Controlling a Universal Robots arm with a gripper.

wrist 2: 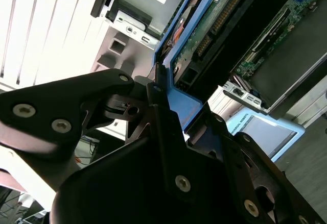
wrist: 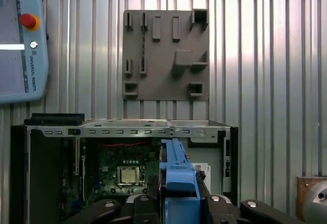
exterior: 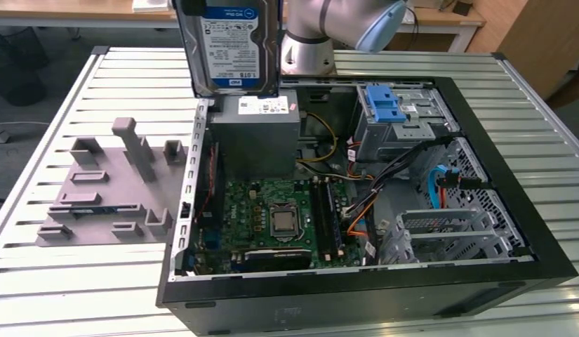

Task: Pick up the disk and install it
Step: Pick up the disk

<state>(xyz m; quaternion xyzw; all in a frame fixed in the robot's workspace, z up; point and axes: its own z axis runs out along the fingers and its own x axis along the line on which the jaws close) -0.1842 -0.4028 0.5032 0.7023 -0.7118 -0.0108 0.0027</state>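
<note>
Clamped between the jaws in both wrist views: the disk (wrist: pixel 176 180), gripped edge-on by its blue side rails. Hangs upright in the exterior view, label turned outward, high above the case (exterior: pixel 364 302) near the corner with the power supply (exterior: pixel 256 140), touching nothing beneath. Taking that view from its left: on the slatted surface (exterior: pixel 83 295), a grey fixture plate (exterior: pixel 102 203) just beside the open case; then the power supply below the disk, with the motherboard (exterior: pixel 280 217) in front of it; further to the exterior view's right, the drive bay (exterior: pixel 401 130) under its blue latch (exterior: pixel 387 105), well apart from the disk. Judged about halfway: done with the pickup and the lift over the case; not yet done with seating in the bay.
</note>
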